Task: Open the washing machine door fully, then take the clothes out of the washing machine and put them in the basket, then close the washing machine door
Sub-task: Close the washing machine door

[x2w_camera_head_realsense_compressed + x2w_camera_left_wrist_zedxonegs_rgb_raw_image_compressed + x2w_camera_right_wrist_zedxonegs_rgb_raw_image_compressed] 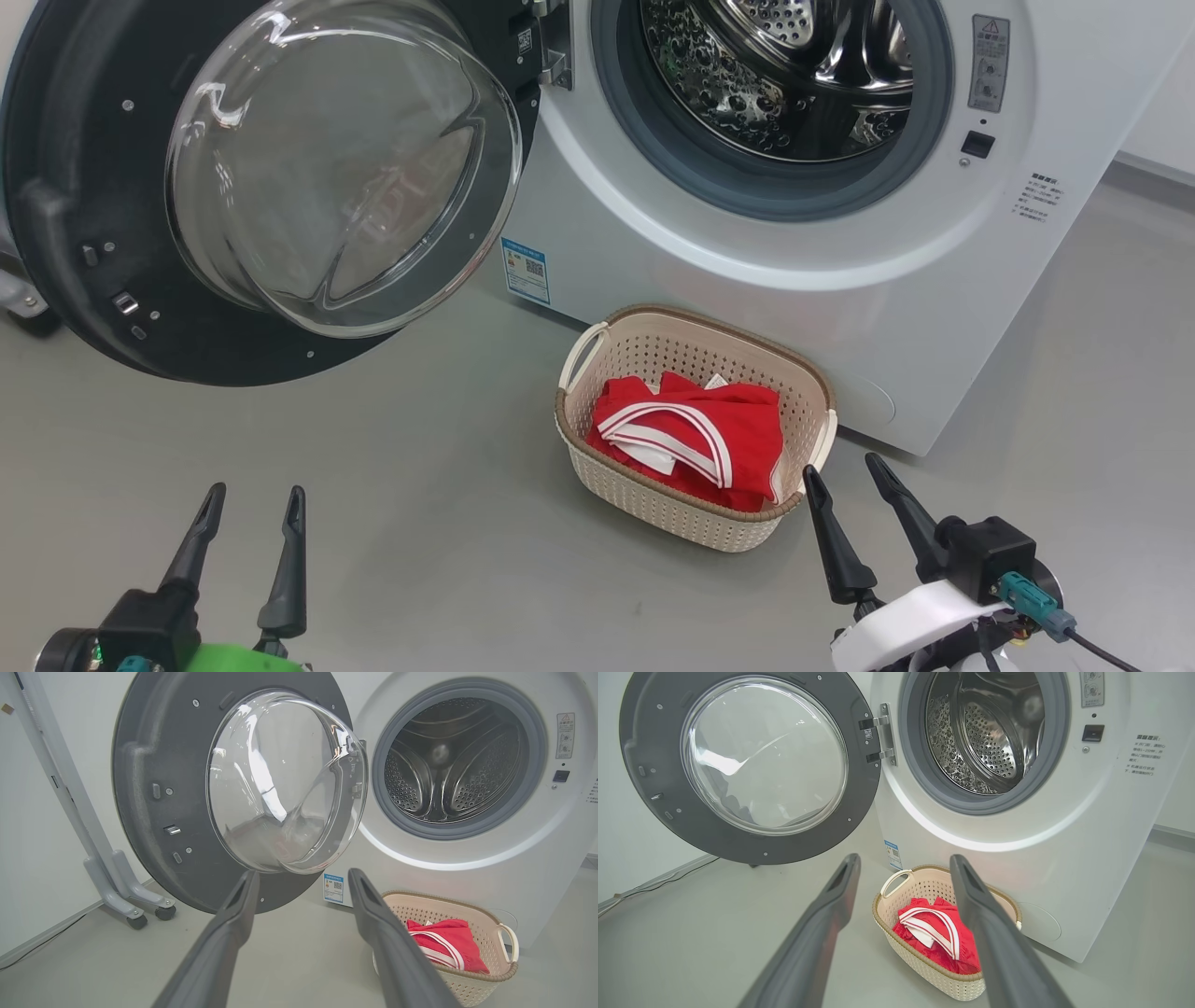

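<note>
Large round washing machine door (84, 187), with a glossy black rim and a bulging clear glass bowl, stood swung wide to the left of the big white front-loading washing machine (840, 308). The perforated steel drum (784, 84) was exposed. A small cream plastic basket (672, 518) with a brown woven-look rim sat on the grey floor (420, 485) just before the machine. Red clothes (719, 429) with white stripes lay inside it. Left gripper (259, 488): fingers apart, empty, below the door. Right gripper (840, 464): fingers spread, empty, just beside the basket.

A smooth grey floor (373, 485) meets a plain white wall (28, 835). A pale grey stand (100, 858) on small dark caster wheels (165, 913) stands by that wall, and a thin dark cable (46, 940) runs along its foot
</note>
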{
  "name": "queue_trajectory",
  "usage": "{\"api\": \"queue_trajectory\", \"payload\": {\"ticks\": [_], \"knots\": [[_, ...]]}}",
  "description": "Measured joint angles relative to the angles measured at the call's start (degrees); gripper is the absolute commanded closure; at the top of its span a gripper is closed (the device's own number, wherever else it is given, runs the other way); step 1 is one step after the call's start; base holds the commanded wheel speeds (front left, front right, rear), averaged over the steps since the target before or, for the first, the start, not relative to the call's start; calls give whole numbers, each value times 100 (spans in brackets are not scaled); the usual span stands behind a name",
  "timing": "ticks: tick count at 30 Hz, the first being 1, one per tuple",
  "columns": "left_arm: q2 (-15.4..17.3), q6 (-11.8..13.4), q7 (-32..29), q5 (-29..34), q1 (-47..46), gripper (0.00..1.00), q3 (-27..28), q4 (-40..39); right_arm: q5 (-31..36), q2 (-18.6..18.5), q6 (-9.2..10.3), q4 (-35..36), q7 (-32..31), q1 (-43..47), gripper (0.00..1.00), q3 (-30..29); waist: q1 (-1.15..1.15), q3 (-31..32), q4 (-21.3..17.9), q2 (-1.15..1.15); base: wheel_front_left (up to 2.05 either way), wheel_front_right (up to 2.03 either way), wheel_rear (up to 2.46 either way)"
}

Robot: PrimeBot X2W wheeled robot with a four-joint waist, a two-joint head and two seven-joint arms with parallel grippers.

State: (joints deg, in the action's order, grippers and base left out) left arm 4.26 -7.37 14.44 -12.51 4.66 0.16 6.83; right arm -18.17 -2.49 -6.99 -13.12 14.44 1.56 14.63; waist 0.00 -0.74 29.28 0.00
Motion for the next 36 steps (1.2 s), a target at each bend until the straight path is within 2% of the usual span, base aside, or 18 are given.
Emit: {"api": "queue_trajectory", "payload": {"ticks": [3, 4, 5, 6, 8, 14, 21, 29, 36], "knots": [[0, 0, 0, 0, 1, 0, 1, -1, -7, 0, 0, 0, 0, 0, 0, -1, 0, 1, -3, 0, 0, 0, 0], [0, 0, 0, 0, 1, 5, 1, -1, -7, 0, 0, 0, 0, 0, 0, -1, 0, 1, -5, 0, 0, 0, 0], [0, 0, 0, 0, 1, 23, 1, -1, -7, 0, 0, 0, 0, 0, 0, -1, 0, 1, -6, 0, 0, 0, 0], [0, 0, 0, 0, 1, 53, 0, 0, -7, 0, 0, 0, 0, 0, 0, -2, 0, 0, -8, 0, 0, 0, 0], [0, 0, 0, 0, 1, 100, -7, 2, -7, 0, 0, 0, 0, 0, 0, -8, 0, -3, -11, 0, 0, 0, 0], [1, 0, 0, -1, 1, 100, -13, -1, -7, 0, 0, 0, 0, 0, 0, -20, 0, -23, -14, 0, 0, 0, 0], [34, 0, 0, -59, -3, 100, 236, -120, 24, 0, 0, 30, 0, -2, 0, 18, 0, -113, -12, 0, 0, 0, 0], [468, 0, 1, -119, -245, 100, 895, -580, 248, -11, 0, 36, 0, -183, 0, 254, 0, -467, -100, 0, 0, 0, 0], [983, 0, 27, -689, -756, 100, 1704, -660, 398, -110, 1, 35, -1, -432, 0, 283, 0, -840, -240, 0, 0, 0, 0]]}}
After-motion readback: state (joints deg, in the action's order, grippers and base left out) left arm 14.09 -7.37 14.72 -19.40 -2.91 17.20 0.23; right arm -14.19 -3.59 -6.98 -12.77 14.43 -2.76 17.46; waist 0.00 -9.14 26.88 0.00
